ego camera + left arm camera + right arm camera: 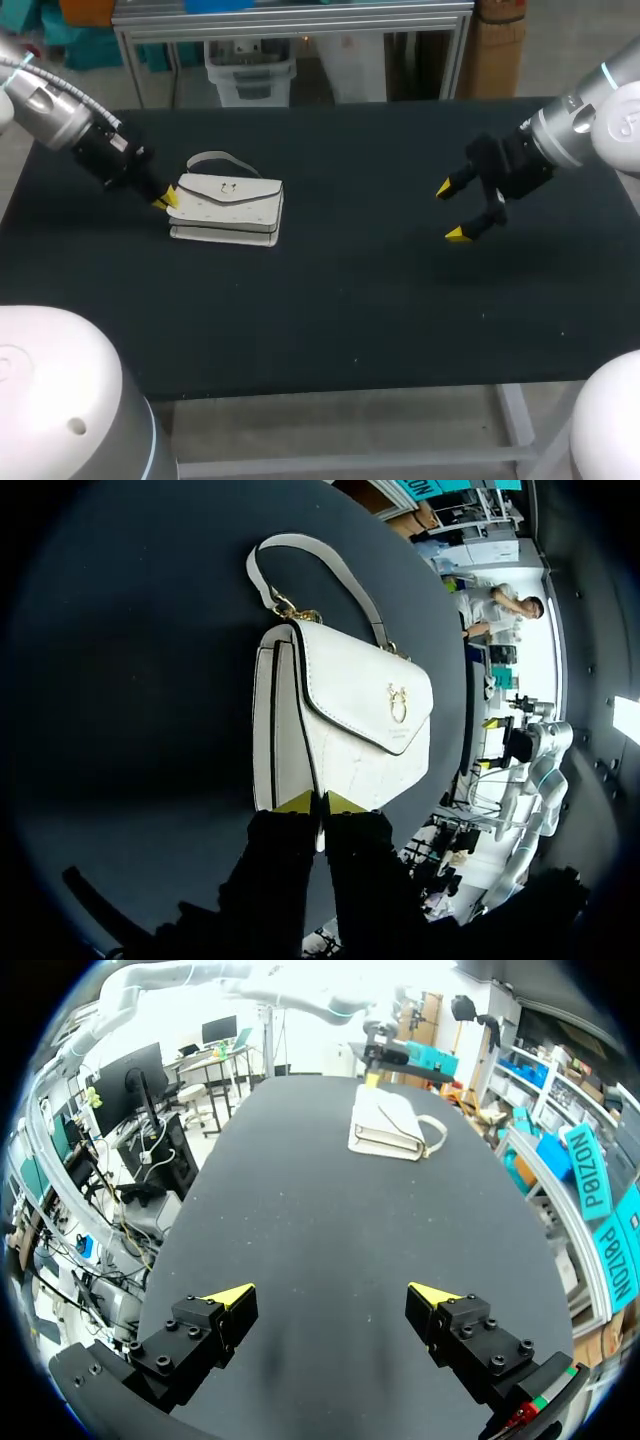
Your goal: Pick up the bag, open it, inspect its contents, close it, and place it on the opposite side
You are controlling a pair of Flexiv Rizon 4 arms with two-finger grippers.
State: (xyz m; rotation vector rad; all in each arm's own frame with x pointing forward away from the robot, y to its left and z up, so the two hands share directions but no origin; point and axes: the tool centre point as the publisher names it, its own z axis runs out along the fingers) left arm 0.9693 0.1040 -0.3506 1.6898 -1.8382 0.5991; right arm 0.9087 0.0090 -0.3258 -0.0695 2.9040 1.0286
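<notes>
A small white handbag (228, 208) with a gold clasp and a short strap lies flat on the black table (340, 300), left of centre. My left gripper (165, 198) is at the bag's left end. In the left wrist view its yellow tips (320, 802) stand almost together, pinching a thin edge of the bag (345, 720) between them. My right gripper (455, 210) hovers over the table's right half, well away from the bag, wide open and holding nothing. From the right wrist, the bag (385, 1125) lies far ahead of the open fingers (330, 1300), with the left gripper (372, 1072) beyond it.
The bag's strap (215, 158) loops toward the table's far edge. Bare black tabletop (320, 1220) stretches between the bag and my right gripper.
</notes>
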